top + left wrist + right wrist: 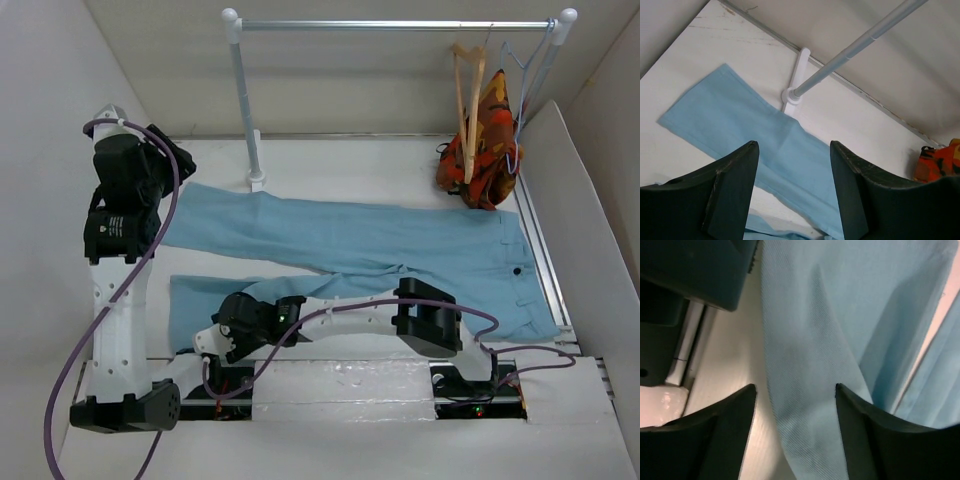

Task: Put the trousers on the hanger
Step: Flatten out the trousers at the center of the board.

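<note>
1. The left gripper point(793, 147) is at the far left of the table point(330, 165). Its jaws are spread wide with nothing between them. It hangs above the end of the farther trouser leg without touching it.
2. The right gripper point(795, 387) is stretched across to the left near the front edge. Its fingers are apart over the nearer leg's end, and blue cloth fills the gap between them. Whether the pads touch the cloth cannot be told.
3. The rack post point(246, 100) stands on a white foot at the far edge of the farther leg.
4. The trousers point(380, 245) lie flat across the middle of the table. The legs point left and the waist lies at the right, where the dark button point(517, 271) shows.
5. The rail point(395, 24) runs along the top from the post to the right.
6. The hanger point(467, 90) hangs by its hook near the right end of the rail, well apart from the trousers.
7. The orange-red garment point(485, 140) hangs just beside the hanger, reaching down close to the waistband.
8. The wire hanger point(520, 80) hangs furthest right.
</note>
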You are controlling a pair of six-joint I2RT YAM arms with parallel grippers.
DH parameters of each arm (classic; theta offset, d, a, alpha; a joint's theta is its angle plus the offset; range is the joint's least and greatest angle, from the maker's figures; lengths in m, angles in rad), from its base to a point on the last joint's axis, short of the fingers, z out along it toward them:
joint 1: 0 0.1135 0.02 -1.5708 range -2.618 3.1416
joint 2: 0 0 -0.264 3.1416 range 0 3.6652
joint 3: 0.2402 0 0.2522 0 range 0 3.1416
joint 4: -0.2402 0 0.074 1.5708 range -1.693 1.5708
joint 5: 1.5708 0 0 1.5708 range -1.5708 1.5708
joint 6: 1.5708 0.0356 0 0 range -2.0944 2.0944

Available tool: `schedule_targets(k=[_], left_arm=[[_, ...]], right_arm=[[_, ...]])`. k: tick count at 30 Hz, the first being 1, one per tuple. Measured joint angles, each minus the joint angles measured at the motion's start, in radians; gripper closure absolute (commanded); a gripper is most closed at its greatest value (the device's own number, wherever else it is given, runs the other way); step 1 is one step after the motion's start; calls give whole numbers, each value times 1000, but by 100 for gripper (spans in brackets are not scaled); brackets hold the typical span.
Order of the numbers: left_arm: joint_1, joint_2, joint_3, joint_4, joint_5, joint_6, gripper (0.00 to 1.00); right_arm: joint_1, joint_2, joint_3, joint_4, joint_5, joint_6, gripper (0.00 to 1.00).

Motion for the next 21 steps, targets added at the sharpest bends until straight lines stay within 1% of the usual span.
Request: schedule_targets(k=[1, 2, 3, 6, 9, 10, 12, 13, 15, 19, 20, 21], left_arm=[[3, 4, -4, 2, -2, 7, 45], [6, 6, -9, 3, -4, 13, 45], [8, 10, -14, 3, -7, 20, 45], [9, 18, -31, 3, -19, 42, 45], [9, 23, -50, 3, -29, 57, 46], [9, 27, -64, 3, -37, 66, 46], [7, 29, -79, 3, -39, 76, 45], [6, 29, -87, 4, -39, 80, 43], [6, 25, -115, 12, -39, 85, 43], [6, 10, -214, 19, -37, 85, 45], [6, 9, -240, 18, -36, 85, 44], [6, 9, -259, 15, -35, 84, 44]], right_arm=[[0, 3, 10, -8, 11, -12, 43], [0, 6, 22, -26, 21, -21, 56], [-5, 9, 34, -44, 32, -29, 82], [-10, 17, 77, -113, 39, -34, 100], [-20, 23, 103, -146, 36, -30, 100], [-29, 25, 117, -133, 55, 18, 100], [-70, 55, 158, -42, 99, 100, 100], [-103, 65, 169, -2, 107, 138, 100], [-189, 69, 172, 45, 98, 211, 100], [-367, 68, 172, 102, 18, 300, 99], [-398, 65, 167, 108, 5, 304, 93], [-416, 57, 156, 110, -4, 308, 74]])
